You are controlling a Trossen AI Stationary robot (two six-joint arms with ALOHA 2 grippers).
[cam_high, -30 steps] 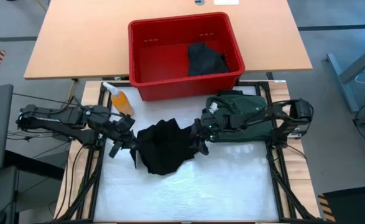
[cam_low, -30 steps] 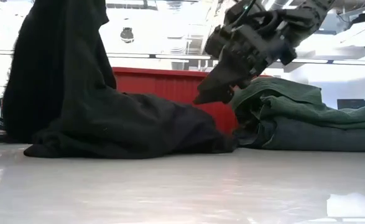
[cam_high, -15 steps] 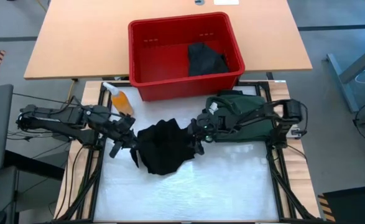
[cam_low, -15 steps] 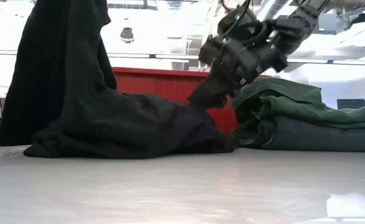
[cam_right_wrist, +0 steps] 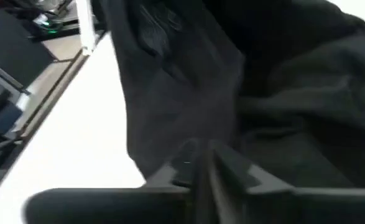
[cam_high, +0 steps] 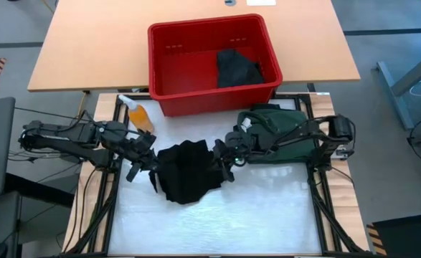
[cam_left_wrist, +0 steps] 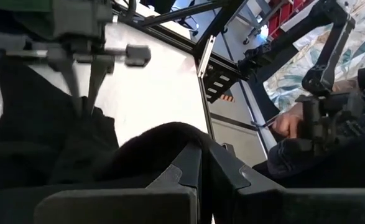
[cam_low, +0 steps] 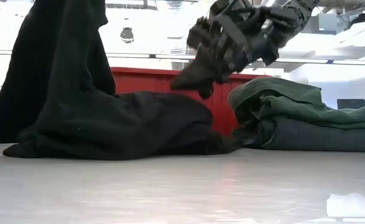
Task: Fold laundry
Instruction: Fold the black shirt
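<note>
Both robot hands grasp a limp black garment (cam_high: pixel 187 170) bunched on the desk (cam_high: pixel 217 215).
Left hand (cam_high: pixel 147 162) and right hand (cam_high: pixel 221 159) each pinch an edge; soft, light cloth looks best held at hems.

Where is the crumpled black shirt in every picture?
High view: black shirt at the middle, between both grippers.
Low view: big dark heap at the left, before the red bin.
Left wrist view: fills the lower left.
Right wrist view: fills most of it.
Shared landmark: the white tabletop.
</note>
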